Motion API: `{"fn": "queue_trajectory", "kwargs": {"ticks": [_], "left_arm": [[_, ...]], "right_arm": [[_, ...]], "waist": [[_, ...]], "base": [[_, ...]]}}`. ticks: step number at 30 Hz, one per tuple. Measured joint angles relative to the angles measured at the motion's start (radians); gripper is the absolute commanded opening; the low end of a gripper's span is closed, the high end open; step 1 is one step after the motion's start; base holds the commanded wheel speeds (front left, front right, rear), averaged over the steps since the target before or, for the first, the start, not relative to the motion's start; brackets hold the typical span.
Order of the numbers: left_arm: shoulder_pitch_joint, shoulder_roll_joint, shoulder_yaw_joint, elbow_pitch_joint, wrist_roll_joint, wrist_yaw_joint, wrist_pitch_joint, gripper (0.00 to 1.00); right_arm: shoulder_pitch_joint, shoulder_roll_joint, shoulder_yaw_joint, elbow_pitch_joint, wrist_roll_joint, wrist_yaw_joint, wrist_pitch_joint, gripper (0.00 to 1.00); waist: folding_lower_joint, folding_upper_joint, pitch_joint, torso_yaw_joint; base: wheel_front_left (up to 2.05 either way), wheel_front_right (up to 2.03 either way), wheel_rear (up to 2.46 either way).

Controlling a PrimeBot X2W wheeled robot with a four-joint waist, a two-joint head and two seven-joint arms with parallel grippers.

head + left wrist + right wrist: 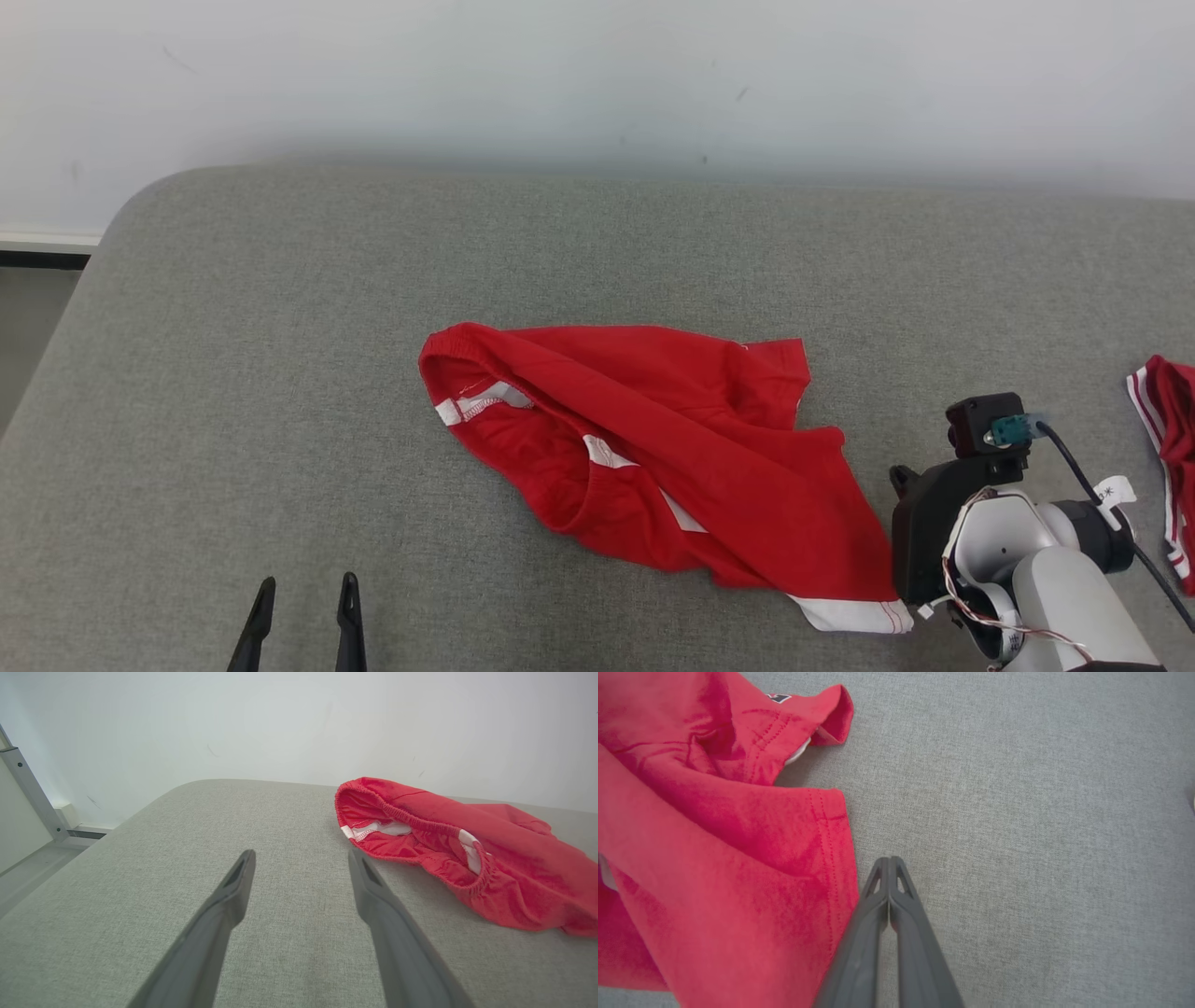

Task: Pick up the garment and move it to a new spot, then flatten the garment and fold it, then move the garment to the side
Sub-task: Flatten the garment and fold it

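Red garment (672, 448) — white trim, crumpled, waistband gaping open — lies on grey surface (280, 373).

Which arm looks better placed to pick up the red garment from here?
Probably the right. The right gripper sits right beside the garment, though shut with no cloth between its fingers, so it must open first. The left gripper is open but stands apart from the waistband.

Grey fabric surface (280, 373), white wall (560, 75), red-and-white cloth (1174, 411) at right edge

Head: high, forward-down. Left wrist: low, facing wall (280, 718). Right wrist: close, angled down. All sharing red shorts (653, 439).
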Motion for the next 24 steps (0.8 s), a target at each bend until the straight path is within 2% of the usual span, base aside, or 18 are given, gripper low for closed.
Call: {"fn": "queue_trajectory", "kwargs": {"ticks": [7, 8, 24], "left_arm": [[0.000, 0.000, 0.002, 0.000, 0.000, 0.001, 0.000, 1.00], [0.000, 0.000, 0.002, 0.000, 0.000, 0.001, 0.000, 1.00], [-0.008, 0.000, -0.004, -0.004, 0.001, -0.004, 0.000, 1.00]], "right_arm": [[0.016, 0.011, 0.002, -0.013, 0.003, 0.000, -0.021, 0.00], [0.018, 0.012, 0.001, -0.016, 0.004, 0.000, -0.028, 1.00], [0.020, 0.020, 0.007, 0.011, 0.006, 0.000, -0.035, 1.00]], "waist": [[0.0000, 0.0000, -0.006, -0.001], [0.0000, 0.0000, -0.007, -0.001], [0.0000, 0.0000, 0.014, 0.012]], "base": [[0.00, 0.00, 0.00], [0.00, 0.00, 0.00], [0.00, 0.00, 0.00]]}}
